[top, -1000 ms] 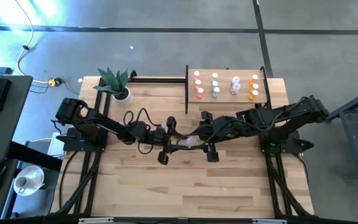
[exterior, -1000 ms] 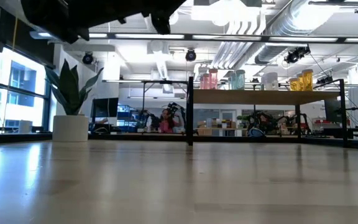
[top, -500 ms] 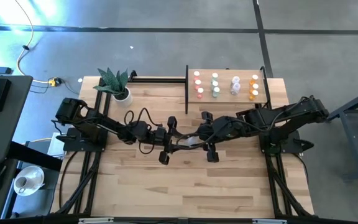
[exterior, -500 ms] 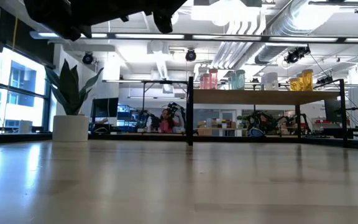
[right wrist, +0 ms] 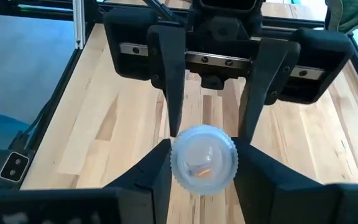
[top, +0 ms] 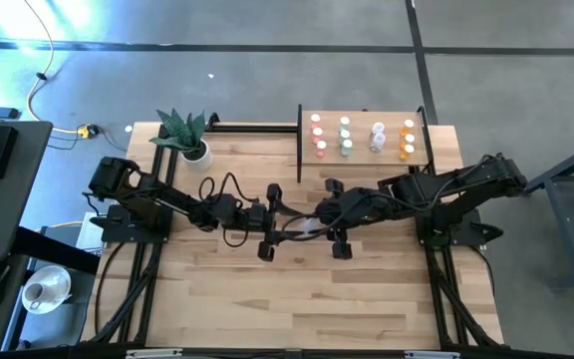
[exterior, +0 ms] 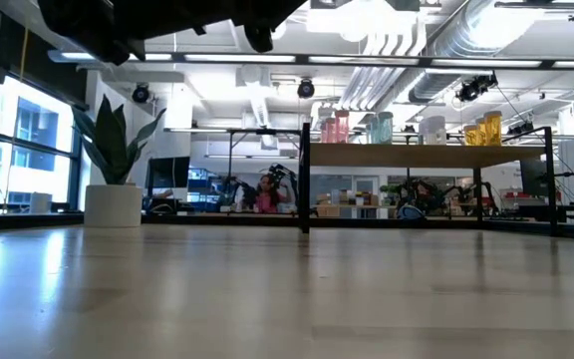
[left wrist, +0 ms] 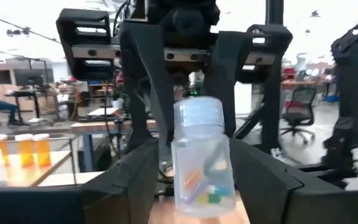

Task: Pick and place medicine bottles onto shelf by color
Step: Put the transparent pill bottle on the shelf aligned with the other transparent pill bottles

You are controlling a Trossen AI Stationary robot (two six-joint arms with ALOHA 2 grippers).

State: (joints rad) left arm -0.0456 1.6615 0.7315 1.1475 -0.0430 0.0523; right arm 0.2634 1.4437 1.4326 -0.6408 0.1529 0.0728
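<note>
A clear medicine bottle point(left wrist: 201, 168) with a white cap hangs upright above the middle of the table, where both grippers meet. My right gripper point(right wrist: 204, 146) comes from the table's right and is shut on it. My left gripper point(left wrist: 194, 143) reaches in level from the table's left and is open. Its fingers stand either side of the bottle's body, with a gap showing on one side. The shelf point(top: 365, 152) at the far right carries red, green, white and orange bottles in columns. My right gripper pinches the bottle's white cap point(right wrist: 180, 155) between its two fingers, one on each side. The fingers slant down from the table's right side. The bottle hangs upright below them, clear of the table.
A potted plant point(top: 185, 135) stands at the table's far left. The shelf's black frame post point(exterior: 305, 175) rises at its left end. The bare wooden tabletop point(top: 297, 299) spreads toward the near edge.
Both arms have kept their place. My right gripper's fingers have drawn in onto the bottle, and my left gripper's fingers have parted from it. The bottle stays where it was, above the middle of the table.
</note>
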